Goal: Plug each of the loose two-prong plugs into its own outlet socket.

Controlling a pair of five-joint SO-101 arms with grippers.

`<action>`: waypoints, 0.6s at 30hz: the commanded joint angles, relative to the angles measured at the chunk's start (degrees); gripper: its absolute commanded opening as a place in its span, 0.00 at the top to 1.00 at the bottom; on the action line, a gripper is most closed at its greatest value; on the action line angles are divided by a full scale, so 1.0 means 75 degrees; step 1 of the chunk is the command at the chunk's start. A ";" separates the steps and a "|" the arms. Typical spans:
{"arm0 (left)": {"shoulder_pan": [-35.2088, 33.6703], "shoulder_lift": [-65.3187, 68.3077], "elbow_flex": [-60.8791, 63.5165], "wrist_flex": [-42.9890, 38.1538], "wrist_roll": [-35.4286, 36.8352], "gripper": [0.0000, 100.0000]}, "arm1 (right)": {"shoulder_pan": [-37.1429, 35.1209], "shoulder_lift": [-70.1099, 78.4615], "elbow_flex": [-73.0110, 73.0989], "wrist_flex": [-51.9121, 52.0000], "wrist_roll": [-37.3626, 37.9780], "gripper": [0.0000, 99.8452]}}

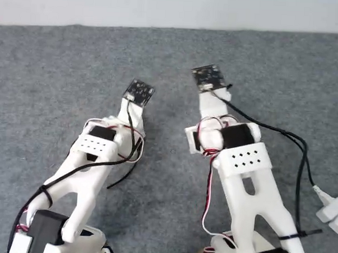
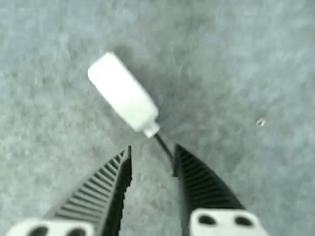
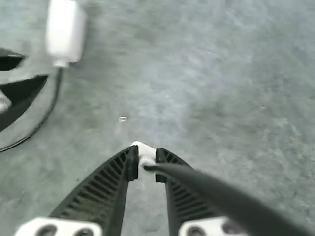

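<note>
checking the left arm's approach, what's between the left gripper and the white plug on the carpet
Only the plug's own black cord. It runs from the plug into the gap of the open left gripper, over bare carpet. This shows in the left wrist view.

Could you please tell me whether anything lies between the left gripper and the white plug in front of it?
Nothing visible blocks it. The left gripper is open just short of the white plug, which lies on the grey carpet; only the plug's own black cord runs back between the fingers.
</note>
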 commanded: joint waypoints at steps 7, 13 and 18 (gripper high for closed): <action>0.0563 0.0598 -0.1330 -0.0293 0.0281 0.90 | 0.0322 -0.0041 0.0293 -0.0791 -0.0129 0.99; -0.0129 0.2731 -0.3311 0.0164 0.0598 0.92 | 0.0311 -0.0041 0.0293 -0.0791 -0.0152 0.99; -0.0305 0.3599 -0.4308 0.1125 0.0598 0.92 | 0.0311 -0.0041 0.0305 -0.0791 -0.0152 0.99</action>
